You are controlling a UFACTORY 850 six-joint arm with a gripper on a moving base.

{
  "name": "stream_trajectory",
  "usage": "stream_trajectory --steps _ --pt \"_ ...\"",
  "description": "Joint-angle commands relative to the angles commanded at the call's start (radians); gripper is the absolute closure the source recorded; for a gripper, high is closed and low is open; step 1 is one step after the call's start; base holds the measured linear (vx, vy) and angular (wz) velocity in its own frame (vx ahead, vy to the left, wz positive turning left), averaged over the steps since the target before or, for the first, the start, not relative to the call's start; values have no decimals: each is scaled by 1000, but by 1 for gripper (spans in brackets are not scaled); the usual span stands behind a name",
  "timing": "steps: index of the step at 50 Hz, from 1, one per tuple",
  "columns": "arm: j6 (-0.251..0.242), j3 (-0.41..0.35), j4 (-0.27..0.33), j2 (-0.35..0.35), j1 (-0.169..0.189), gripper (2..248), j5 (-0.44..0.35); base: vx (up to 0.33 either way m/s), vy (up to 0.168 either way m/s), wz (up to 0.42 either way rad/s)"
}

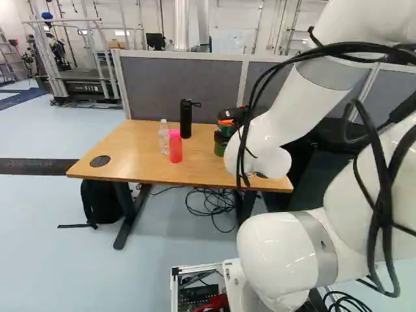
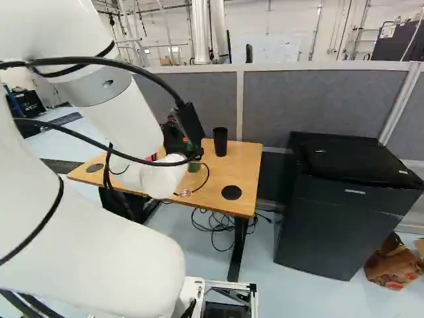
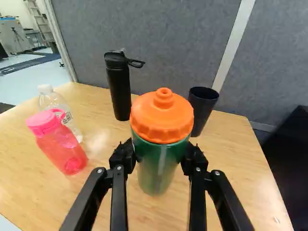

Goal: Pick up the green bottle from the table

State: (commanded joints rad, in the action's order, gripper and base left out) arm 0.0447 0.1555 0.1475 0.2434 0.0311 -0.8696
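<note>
Green bottle, orange cap uppermost, stands upright between the fingers of the tool, over the right part of the bench in the left base view. We read the tool as closed on it: a finger against either flank, just below the cap. Pads hidden from us.

Progress: reach and alignment done, grip apparently made. Whether the base has left the wood we cannot tell; we see no sure gap. Left to do, in our judgement: a lift straight up, well clear of the top, grip kept firm.

Arm: upper links high, forearm slanting down to a low wrist over the bench's near side. The tool points ahead and somewhat down, a side-on approach rather than from overhead.

Neighbours: black bottle and dark cup beyond the catch, the cup nearer to it. Pink bottle off to one side, clear bottle just behind that. Farther out, grey partition and black cabinet.
</note>
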Motion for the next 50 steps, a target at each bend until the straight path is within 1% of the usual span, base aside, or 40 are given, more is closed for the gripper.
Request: stream_trajectory --steps 12,25,38,50 --pt "-19 -29 -62 15 -13 242 -1 0 0 0" --pt "-33 -51 -109 27 -23 242 -2 0 0 0" --pt "-42 -64 -138 34 -29 242 -3 0 0 0" --pt "-45 -68 -147 36 -31 242 -3 0 0 0"
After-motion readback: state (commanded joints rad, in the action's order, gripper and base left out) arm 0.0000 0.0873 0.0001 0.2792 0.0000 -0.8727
